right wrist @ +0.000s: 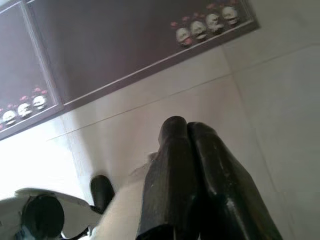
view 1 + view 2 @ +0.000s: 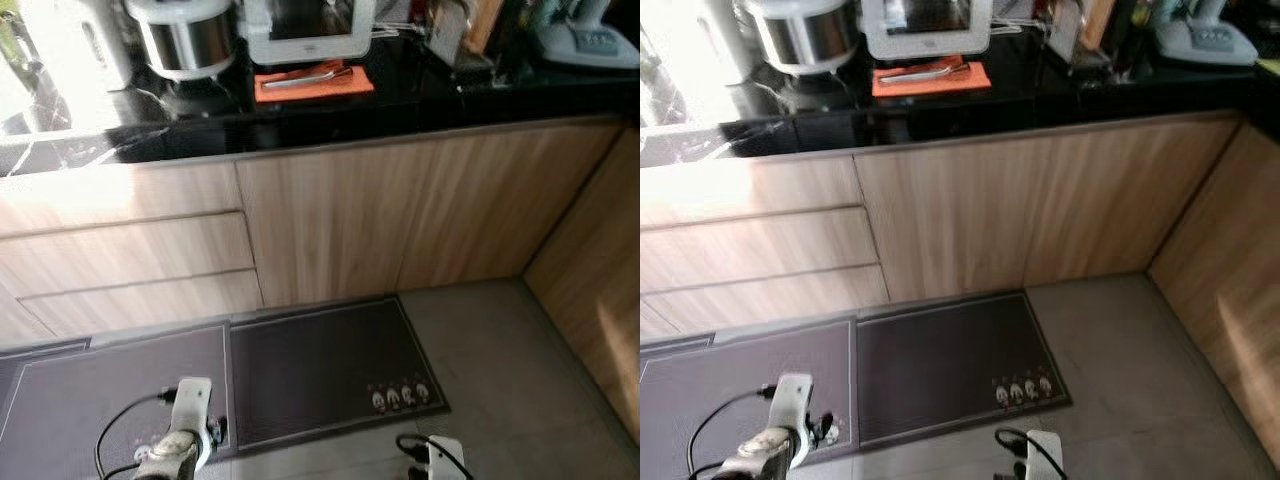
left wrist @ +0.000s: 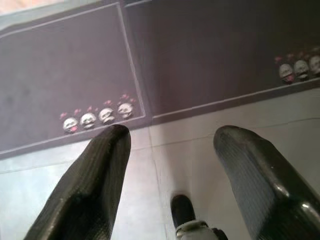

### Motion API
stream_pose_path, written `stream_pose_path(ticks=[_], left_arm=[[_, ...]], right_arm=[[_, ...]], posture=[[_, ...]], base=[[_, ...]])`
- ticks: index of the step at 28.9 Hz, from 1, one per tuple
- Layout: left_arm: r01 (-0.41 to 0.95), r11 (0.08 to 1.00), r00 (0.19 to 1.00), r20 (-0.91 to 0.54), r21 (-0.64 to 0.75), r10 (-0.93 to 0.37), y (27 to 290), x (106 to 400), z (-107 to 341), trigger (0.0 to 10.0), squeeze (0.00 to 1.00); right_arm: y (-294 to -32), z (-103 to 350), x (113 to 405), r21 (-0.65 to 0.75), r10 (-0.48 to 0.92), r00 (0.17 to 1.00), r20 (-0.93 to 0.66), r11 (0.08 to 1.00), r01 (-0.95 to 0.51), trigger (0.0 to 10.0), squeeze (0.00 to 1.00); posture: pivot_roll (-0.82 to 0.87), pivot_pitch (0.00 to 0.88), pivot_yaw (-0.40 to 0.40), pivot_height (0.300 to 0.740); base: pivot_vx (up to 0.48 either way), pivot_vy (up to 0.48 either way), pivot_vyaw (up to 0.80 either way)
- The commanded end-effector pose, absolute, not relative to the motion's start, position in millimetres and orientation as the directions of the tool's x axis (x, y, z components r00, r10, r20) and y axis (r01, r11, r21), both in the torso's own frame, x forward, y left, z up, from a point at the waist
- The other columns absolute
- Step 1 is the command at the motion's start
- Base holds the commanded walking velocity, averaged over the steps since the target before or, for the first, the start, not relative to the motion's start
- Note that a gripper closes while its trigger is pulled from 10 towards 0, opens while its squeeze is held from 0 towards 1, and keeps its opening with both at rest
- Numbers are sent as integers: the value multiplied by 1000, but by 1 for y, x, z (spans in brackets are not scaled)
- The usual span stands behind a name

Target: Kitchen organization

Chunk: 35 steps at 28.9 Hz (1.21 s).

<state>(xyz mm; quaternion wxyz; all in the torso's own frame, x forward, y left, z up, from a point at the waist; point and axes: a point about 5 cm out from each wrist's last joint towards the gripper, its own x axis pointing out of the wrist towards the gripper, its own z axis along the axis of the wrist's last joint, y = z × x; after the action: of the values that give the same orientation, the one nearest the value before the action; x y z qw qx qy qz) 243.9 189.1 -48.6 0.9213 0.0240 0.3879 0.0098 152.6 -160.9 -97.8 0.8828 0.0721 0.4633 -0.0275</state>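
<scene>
Facing the counter [image 2: 420, 105], where tongs [image 2: 305, 77] lie on an orange cloth [image 2: 312, 84] awaiting tidying, I let both arms hang over the floor mat [image 2: 330, 370], left gripper [image 3: 172, 150] spread, right gripper [image 1: 187, 150] pressed together, since nothing needs holding yet.

Black counter [image 2: 420, 95] runs above wooden cabinets [image 2: 400, 210]; drawers [image 2: 130, 260] at left. On it: rice cooker [image 2: 185, 35], tongs [image 2: 305, 76] on mat [image 2: 312, 84]. Two floor mats [image 2: 330, 370] side by side before the cabinets.
</scene>
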Motion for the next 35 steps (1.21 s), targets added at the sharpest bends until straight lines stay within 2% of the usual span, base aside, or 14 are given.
stream_pose_path(ticks=[1,35], left_arm=[[9,997,680,-732,74,49,194,238,-52,10000,0],[48,997,687,-726,62,12,186,242,-51,10000,0]], right_arm=[[-159,-99,150,105,25,559,-829,988,111,10000,0],[-161,-100,148,96,27,555,-831,991,95,10000,0]], posture=[[-72,0,42,740],[-74,0,41,740]], base=[[0,0,-775],[0,0,-774]])
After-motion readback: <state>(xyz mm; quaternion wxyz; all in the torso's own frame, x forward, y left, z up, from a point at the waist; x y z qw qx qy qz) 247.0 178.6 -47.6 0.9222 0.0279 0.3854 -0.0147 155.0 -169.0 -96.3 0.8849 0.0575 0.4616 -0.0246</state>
